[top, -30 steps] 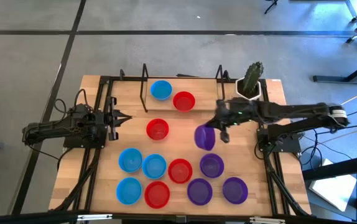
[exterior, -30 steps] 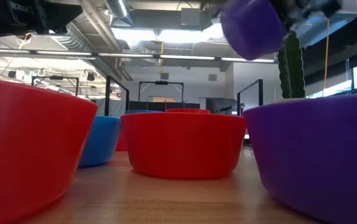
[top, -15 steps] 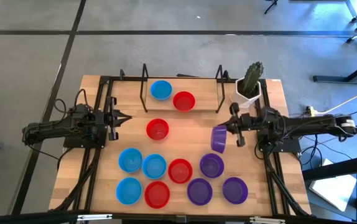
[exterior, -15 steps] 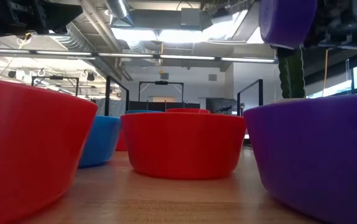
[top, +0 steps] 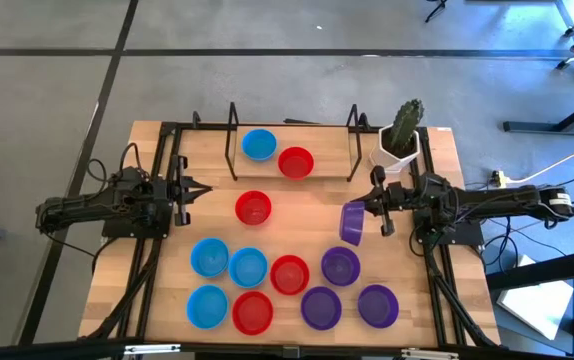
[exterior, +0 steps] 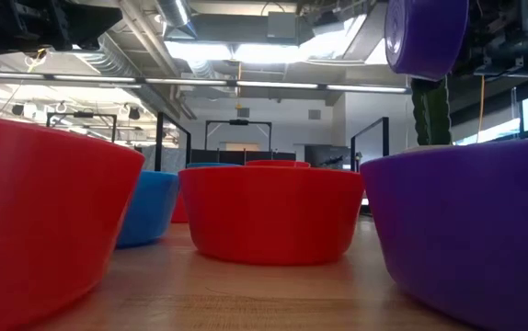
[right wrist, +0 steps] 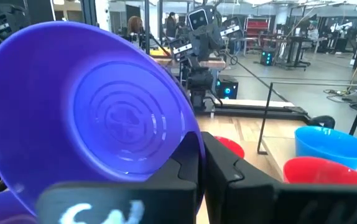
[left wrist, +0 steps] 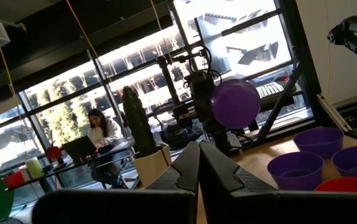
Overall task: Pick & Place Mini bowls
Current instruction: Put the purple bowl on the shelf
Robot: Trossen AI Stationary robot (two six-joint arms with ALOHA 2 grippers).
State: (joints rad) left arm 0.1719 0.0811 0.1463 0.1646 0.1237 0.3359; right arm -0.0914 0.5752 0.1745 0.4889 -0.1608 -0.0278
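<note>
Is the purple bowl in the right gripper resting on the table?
No. In the low view the purple bowl hangs tilted high above the table, pinched by its rim in the right gripper.

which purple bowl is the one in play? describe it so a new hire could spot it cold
Start at the cactus pot at the table's far right corner and follow the right arm beside it to the right gripper. The purple bowl is pinched by its rim in the shut fingers. Unlike the three purple bowls resting flat below, it hangs in the air, tipped on edge.

Blue, red and purple mini bowls point(top: 290, 274); green cactus point(top: 404, 124), white pot point(top: 388, 155).
</note>
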